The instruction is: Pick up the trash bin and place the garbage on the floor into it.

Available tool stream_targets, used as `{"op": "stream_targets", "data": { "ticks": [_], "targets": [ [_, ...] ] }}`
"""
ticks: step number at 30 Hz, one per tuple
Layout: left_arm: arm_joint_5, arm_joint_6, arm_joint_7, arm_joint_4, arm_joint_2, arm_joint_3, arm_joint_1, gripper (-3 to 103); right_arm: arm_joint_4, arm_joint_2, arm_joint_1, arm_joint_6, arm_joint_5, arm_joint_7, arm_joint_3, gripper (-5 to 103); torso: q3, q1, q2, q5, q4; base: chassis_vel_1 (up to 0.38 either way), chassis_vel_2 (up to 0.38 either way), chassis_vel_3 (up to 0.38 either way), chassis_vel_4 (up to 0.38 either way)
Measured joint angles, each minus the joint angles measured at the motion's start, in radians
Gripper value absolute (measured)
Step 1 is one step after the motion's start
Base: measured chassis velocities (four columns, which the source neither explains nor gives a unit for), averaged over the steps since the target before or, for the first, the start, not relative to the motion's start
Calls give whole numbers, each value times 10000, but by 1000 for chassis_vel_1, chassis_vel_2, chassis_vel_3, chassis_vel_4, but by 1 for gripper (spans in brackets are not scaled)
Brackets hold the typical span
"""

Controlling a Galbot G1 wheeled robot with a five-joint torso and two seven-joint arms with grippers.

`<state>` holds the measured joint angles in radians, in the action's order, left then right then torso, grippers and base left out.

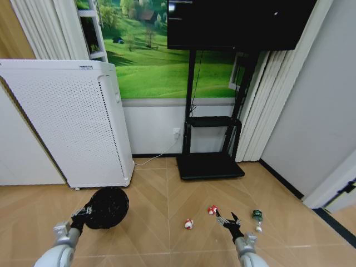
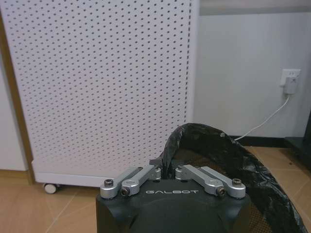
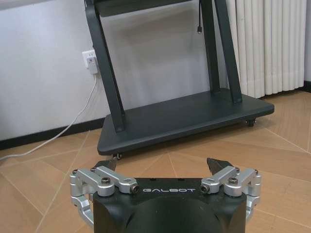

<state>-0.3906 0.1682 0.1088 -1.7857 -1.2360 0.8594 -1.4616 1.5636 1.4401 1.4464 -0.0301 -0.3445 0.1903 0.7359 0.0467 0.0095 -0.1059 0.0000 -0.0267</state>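
Observation:
The trash bin, round, black and lined with a black bag, is low on my left with my left gripper shut on its near rim. The left wrist view shows that gripper pinching the bin's rim. My right gripper stands open just above the floor, with nothing between its fingers. The garbage lies around it: a red-and-white scrap just to its left, another scrap further left, and a green bottle to its right.
A tall white perforated air purifier stands behind the bin, close in the left wrist view. A black TV stand with a wheeled base stands ahead by the wall. A cable runs to a wall socket.

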Motion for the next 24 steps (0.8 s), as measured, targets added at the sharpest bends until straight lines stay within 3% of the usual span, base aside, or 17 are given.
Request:
{"op": "stream_targets", "data": {
  "ticks": [12, 18, 24],
  "targets": [
    [76, -525, 43, -306, 191, -1177, 937, 7, 987, -23, -38, 704, -306, -203, 24, 100, 1, 0, 0, 1, -3, 0, 0, 0, 0],
    [116, -556, 58, -689, 313, -1567, 942, 7, 1277, -88, -107, 1314, -276, 9, -41, 100, 0, 0, -1, 1, 0, 0, 0, 0, 0],
    [321, -557, 73, -760, 366, -1824, 985, 7, 1134, -121, -149, 1345, -201, 192, -76, 100, 0, 0, -1, 2, 0, 0, 0, 0, 0]
  ]
}}
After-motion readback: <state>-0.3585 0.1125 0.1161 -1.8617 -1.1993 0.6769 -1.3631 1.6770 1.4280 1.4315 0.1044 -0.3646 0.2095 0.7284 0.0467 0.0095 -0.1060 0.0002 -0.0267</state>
